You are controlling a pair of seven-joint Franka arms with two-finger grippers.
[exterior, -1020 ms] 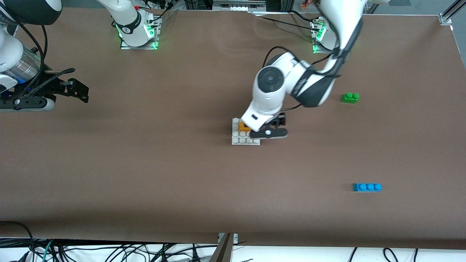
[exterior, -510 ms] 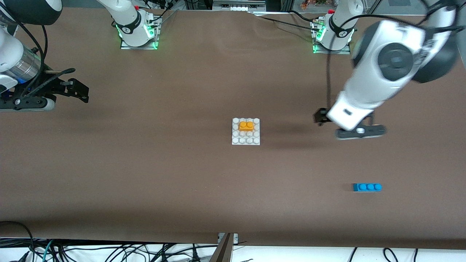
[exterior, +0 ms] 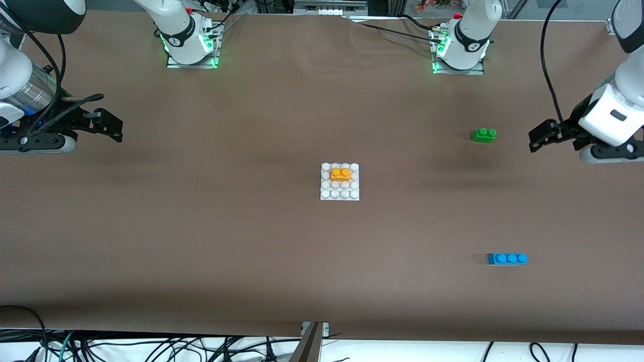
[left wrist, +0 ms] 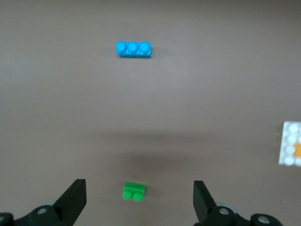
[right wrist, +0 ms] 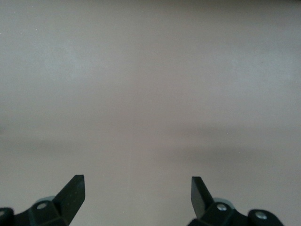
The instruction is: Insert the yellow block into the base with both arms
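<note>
The yellow block (exterior: 340, 174) sits pressed onto the white studded base (exterior: 327, 193) in the middle of the table, free of both grippers. My left gripper (exterior: 546, 134) is open and empty, up in the air over the left arm's end of the table, well away from the base. In the left wrist view its fingers (left wrist: 75, 200) stand wide apart, and an edge of the base (left wrist: 290, 141) shows with a sliver of the yellow block (left wrist: 298, 149). My right gripper (exterior: 113, 128) waits open and empty at the right arm's end; its fingers (right wrist: 73, 190) frame bare table.
A green two-stud brick (exterior: 484, 134) lies on the table near the left gripper; it also shows in the left wrist view (left wrist: 134, 191). A blue three-stud brick (exterior: 507, 258) lies nearer the front camera and also shows in the left wrist view (left wrist: 134, 49).
My left gripper has left the yellow block on the base and swung away toward the left arm's end of the table. The right arm has not moved.
</note>
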